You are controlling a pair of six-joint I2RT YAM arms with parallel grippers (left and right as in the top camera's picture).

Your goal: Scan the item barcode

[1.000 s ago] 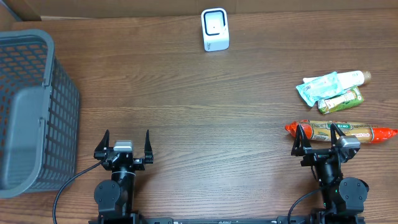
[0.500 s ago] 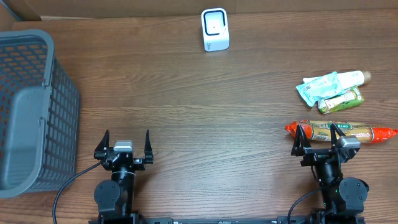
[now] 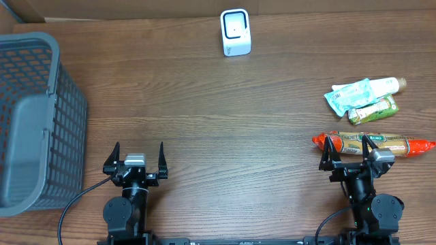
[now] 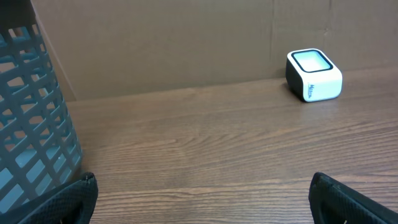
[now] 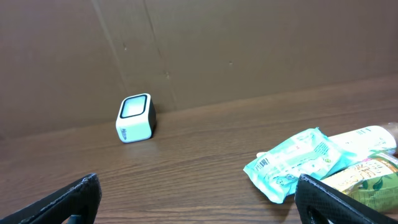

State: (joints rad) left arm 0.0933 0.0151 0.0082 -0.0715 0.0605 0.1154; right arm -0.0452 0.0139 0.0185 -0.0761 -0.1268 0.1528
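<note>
The white barcode scanner (image 3: 236, 32) stands at the table's far edge, also visible in the left wrist view (image 4: 314, 74) and the right wrist view (image 5: 135, 117). Items lie at the right: a teal packet (image 3: 349, 97) with a barcode facing up (image 5: 264, 163), a white tube (image 3: 385, 85), a green-yellow packet (image 3: 373, 109) and a long red-ended sausage pack (image 3: 388, 143). My right gripper (image 3: 346, 146) is open, and from overhead its fingertips overlap the sausage pack's left end. My left gripper (image 3: 139, 151) is open over bare wood, holding nothing.
A grey mesh basket (image 3: 34, 122) fills the left side, and its wall shows in the left wrist view (image 4: 31, 124). A brown cardboard wall runs behind the table's far edge.
</note>
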